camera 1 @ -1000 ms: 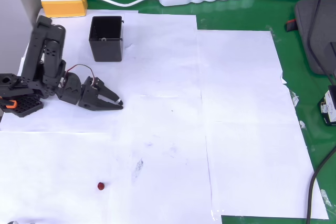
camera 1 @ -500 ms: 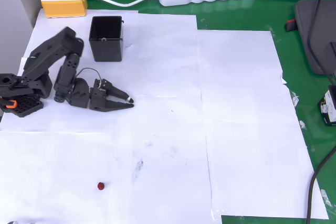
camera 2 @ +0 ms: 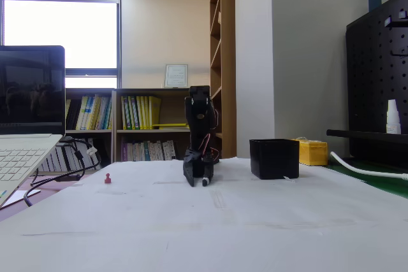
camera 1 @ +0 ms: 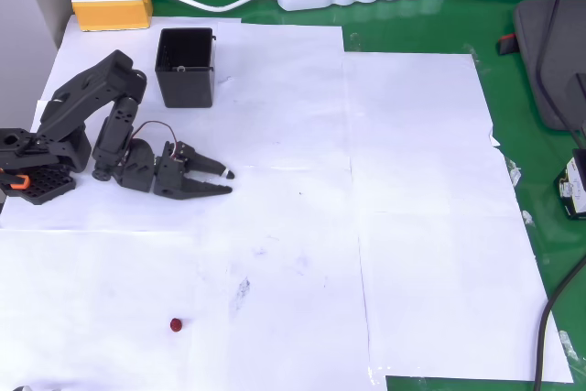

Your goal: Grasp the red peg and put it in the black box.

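Low on the white paper (camera 1: 302,299) in the overhead view sits the peg (camera 1: 175,324), alone, nothing touching it; in the fixed view it is the small red dot (camera 2: 108,178) left of the arm. Roundish, so no long axis to line up on. The claw (camera 1: 223,182) lies well apart from it, up the picture and a little right, tips pointing right, away from the peg. Fingers are spread a little, holding nothing. The box (camera 1: 186,66) stands above the arm in the overhead view, open top up, and right of the claw (camera 2: 204,181) in the fixed view. My read: the coming move turns on swinging the claw round toward the picture's bottom edge and reaching out. Peg and box lie on opposite sides of the claw. Grasp not yet begun.
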Robot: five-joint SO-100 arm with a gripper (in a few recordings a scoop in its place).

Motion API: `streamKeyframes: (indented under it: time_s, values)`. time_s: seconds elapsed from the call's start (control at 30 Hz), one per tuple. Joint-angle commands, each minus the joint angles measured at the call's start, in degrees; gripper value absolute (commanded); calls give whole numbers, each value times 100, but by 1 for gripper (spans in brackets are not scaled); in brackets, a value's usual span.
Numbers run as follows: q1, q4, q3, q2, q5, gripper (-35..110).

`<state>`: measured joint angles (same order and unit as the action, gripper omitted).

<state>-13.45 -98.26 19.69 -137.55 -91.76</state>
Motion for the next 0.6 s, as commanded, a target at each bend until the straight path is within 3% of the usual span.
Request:
streamKeyframes:
  time_s: [0.0,0.17,0.57]
  values:
    - [-369,18,-431,483,-123,19]
    - [-800,167,-598,703,97,25]
    - [-1371,88,-800,677,-141,25]
